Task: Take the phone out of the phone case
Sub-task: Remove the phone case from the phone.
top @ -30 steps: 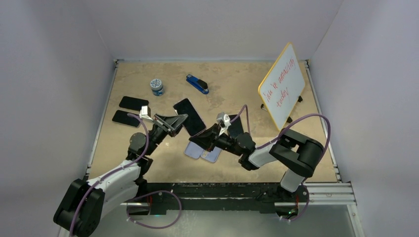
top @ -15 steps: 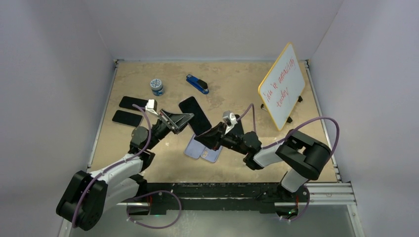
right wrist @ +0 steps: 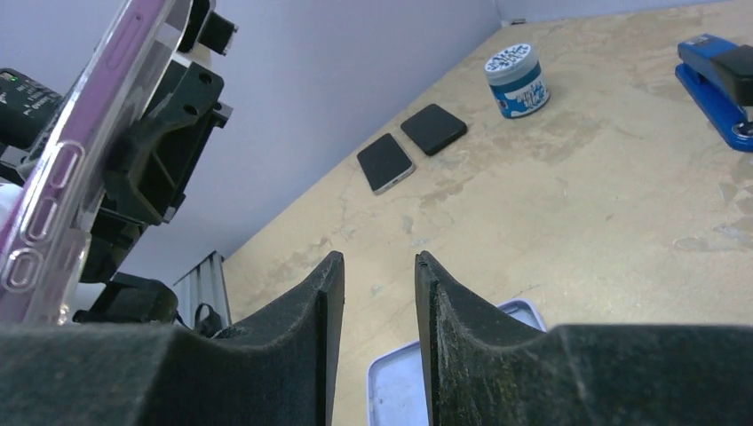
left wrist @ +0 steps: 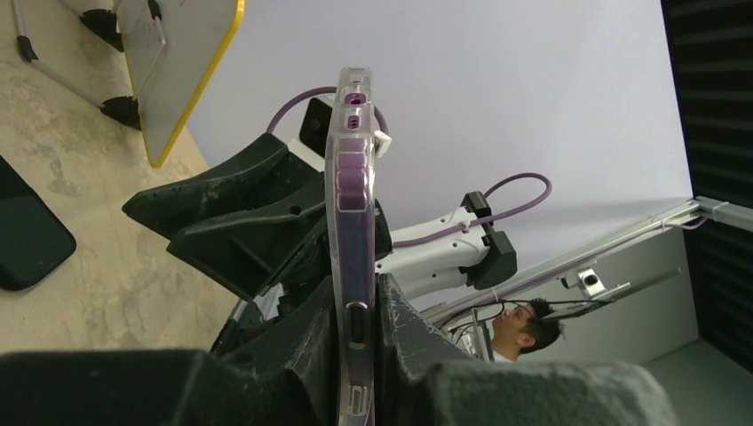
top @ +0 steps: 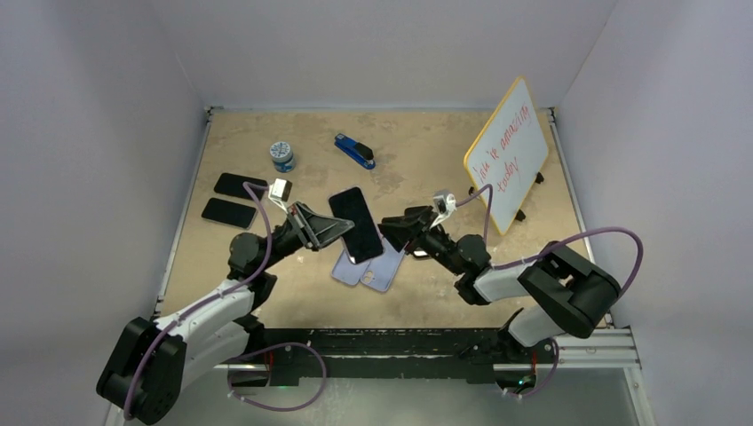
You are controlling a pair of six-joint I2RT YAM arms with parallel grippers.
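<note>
A dark-screened phone [top: 357, 224] in a clear purple-tinted phone case [left wrist: 351, 204] hangs tilted above the table's middle. My left gripper [top: 328, 228] is shut on its left edge; in the left wrist view the cased phone stands edge-on between the fingers [left wrist: 311, 337]. My right gripper [top: 397, 232] sits just right of the phone, apart from it. Its jaws stand open with nothing between them [right wrist: 373, 262]. In the right wrist view the cased phone [right wrist: 80, 169] shows at far left.
Two empty pale blue cases [top: 368, 268] lie under the phone. Two black phones [top: 233, 199] lie at the left. A blue-lidded tub [top: 282, 156] and a blue stapler [top: 355, 151] sit farther back. A yellow-framed whiteboard [top: 508, 155] stands at the right.
My right gripper has let go of the phone, opened and drawn back to the right. My left gripper has carried the cased phone a little to the right.
</note>
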